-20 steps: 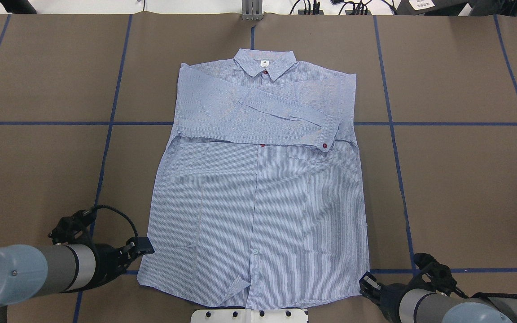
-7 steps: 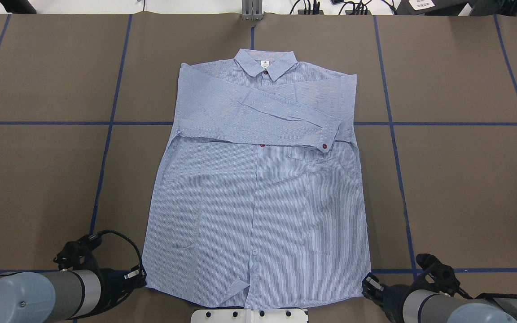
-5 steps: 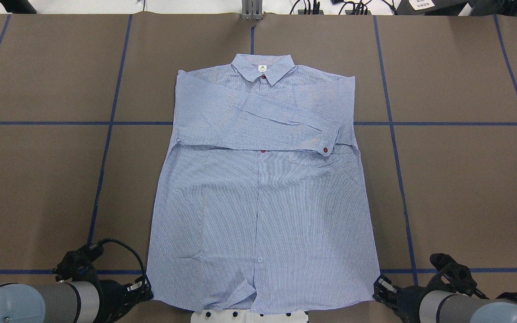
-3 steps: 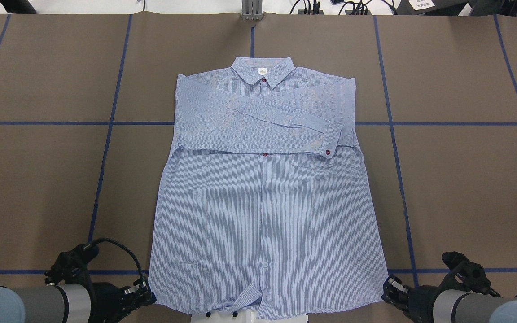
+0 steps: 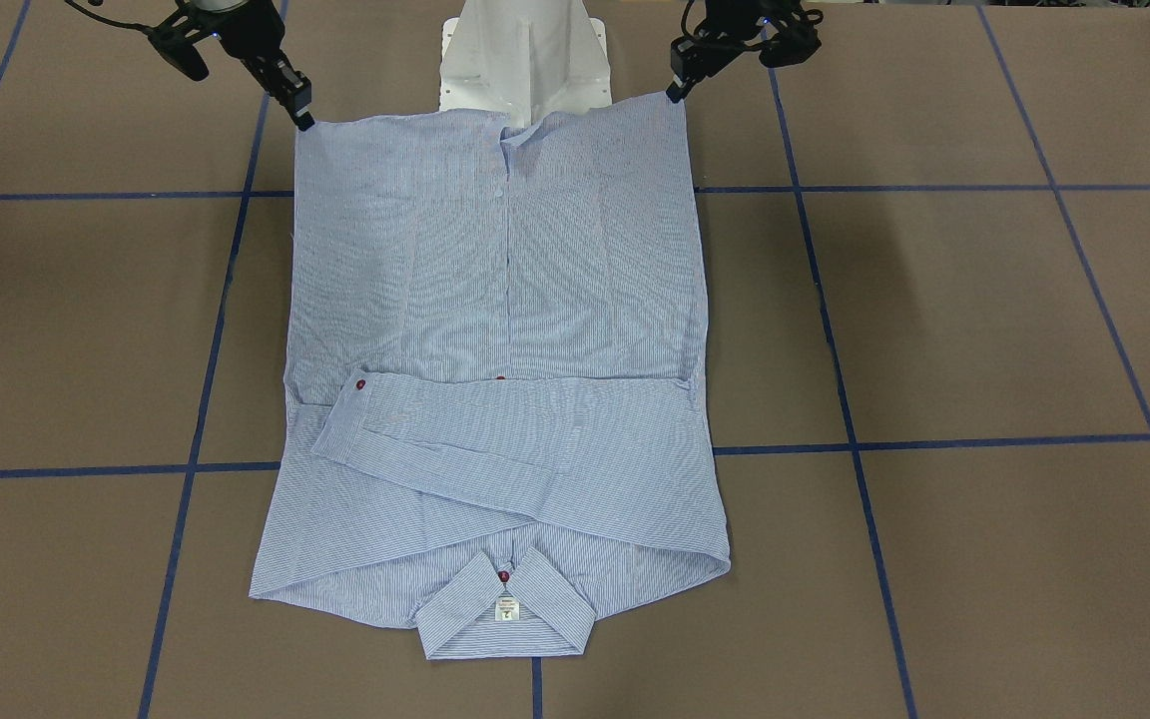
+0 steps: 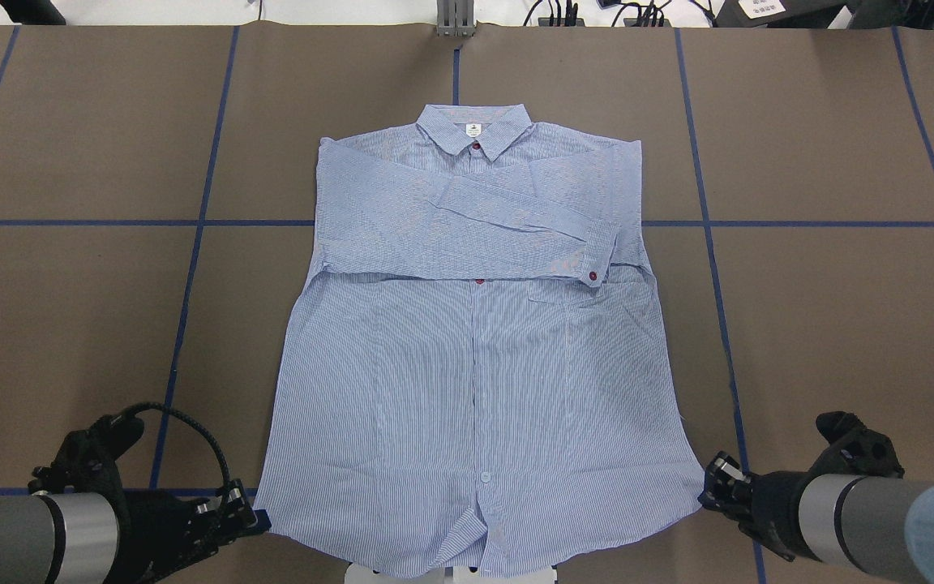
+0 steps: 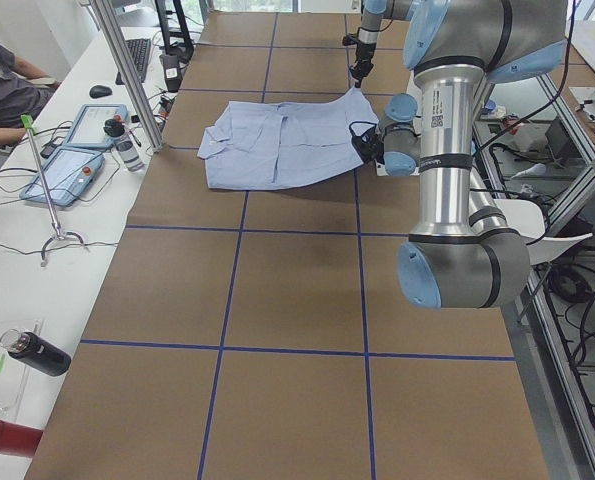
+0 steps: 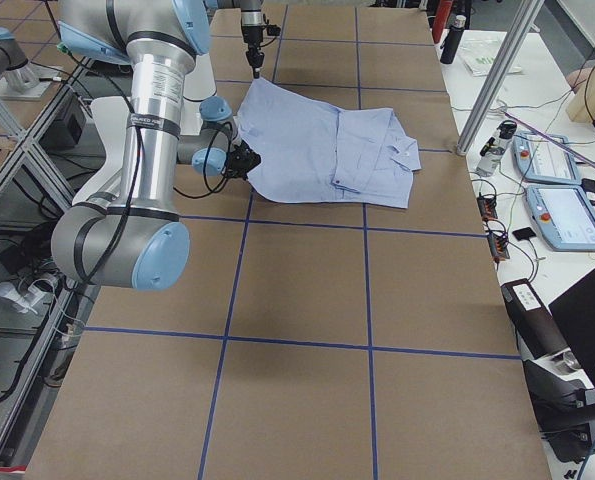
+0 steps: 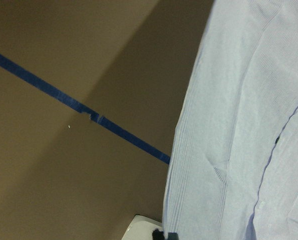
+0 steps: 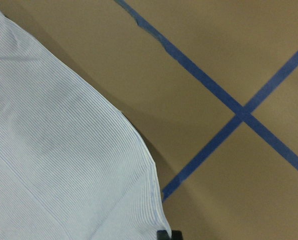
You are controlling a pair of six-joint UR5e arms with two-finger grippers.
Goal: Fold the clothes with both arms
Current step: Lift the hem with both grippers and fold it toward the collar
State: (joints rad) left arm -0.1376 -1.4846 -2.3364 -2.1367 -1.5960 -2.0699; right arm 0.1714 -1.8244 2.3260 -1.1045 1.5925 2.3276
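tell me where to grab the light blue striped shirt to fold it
Take the light blue striped button-up shirt by its hem corners nearest the robot, each from its outer side: it is spread out, sleeves folded in, so only edges offer a pinch. The left hand and right hand hold them.

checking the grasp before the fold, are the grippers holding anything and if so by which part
Both hold the shirt. The left gripper pinches one bottom hem corner and the right gripper pinches the other.

You have bare table (image 6: 70,324) either side of the shirt (image 6: 475,365) to pass through; the white pedestal (image 5: 525,50) blocks the middle of the robot-side hem.
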